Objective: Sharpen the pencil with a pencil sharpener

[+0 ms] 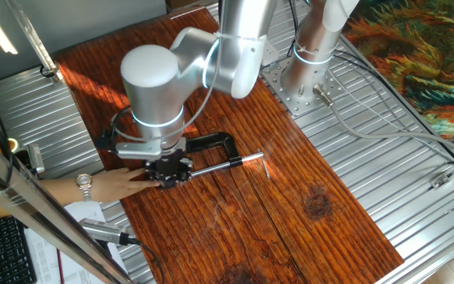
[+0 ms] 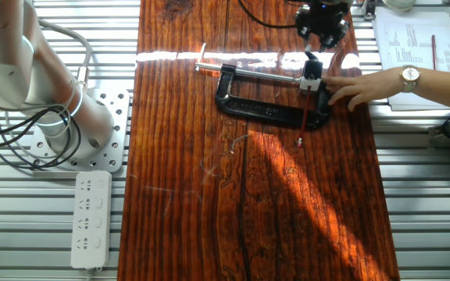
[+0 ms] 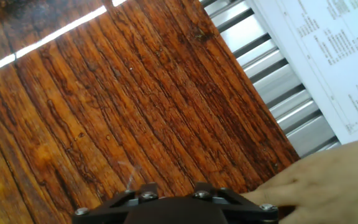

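The pencil (image 2: 306,117) lies level in the pencil sharpener (image 2: 312,78) held by the clamp (image 2: 266,109) near the bench's far edge, so I'd lower my gripper (image 2: 323,23), whose jaws I cannot read, squarely over it, clear of the person's hand (image 2: 356,88).

Wooden tabletop (image 2: 186,195) on ribbed metal bench (image 2: 436,218); sunlight streaks.

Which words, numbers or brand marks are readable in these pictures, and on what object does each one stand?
None can be read.
White printed paper sheet: rows of small print, too blurred.
Same sheet in the other fixed view: lines too small.
Wristwatch dial: too small.
Black keyboard: key marks unreadable.
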`<state>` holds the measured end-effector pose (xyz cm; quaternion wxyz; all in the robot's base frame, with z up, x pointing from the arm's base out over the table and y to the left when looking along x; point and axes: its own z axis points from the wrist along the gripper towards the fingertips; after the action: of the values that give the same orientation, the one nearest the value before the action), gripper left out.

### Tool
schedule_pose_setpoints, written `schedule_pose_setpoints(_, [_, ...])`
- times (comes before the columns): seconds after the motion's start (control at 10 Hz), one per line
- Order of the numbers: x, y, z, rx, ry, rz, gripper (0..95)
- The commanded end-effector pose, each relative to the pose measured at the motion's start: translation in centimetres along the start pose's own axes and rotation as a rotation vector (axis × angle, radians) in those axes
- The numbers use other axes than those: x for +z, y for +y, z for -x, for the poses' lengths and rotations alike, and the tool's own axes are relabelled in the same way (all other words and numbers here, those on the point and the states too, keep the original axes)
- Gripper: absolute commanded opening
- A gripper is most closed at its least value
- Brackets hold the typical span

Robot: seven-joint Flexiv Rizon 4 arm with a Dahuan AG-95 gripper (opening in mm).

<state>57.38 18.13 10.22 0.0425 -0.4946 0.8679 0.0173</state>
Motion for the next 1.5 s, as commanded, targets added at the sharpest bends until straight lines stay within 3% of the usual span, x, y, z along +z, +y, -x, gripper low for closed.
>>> schedule_pose_setpoints(0.1, [-0.5,-0.3,0.8,0.004,0.006,0.009,38.0])
schedule_pose_setpoints(0.2, [-1.2,-0.3,1.0,0.004,0.015,0.011,19.0])
schedule_pose_setpoints(0.3, [-1.6,-0.4,0.9,0.013,0.017,0.013,19.0])
schedule_pose_setpoints(0.4, [-1.8,-0.6,0.8,0.021,0.019,0.008,0.0])
schedule_pose_setpoints(0.8, [-2.4,-1.8,0.8,0.066,0.024,0.005,0.0])
schedule_pose_setpoints(0.9, [-2.6,-3.1,1.0,0.05,0.022,0.01,0.0])
schedule_pose_setpoints(1.1, [-2.9,-5.4,2.0,0.001,0.075,-0.01,0.0])
schedule_pose_setpoints(1.2, [-2.9,-5.8,2.3,0.066,0.082,-0.024,0.0])
schedule_pose_setpoints(1.4, [-2.3,-6.5,2.1,0.168,0.06,-0.037,0.0])
schedule_pose_setpoints(1.5, [-2.3,-6.8,1.8,0.25,0.063,-0.042,0.0])
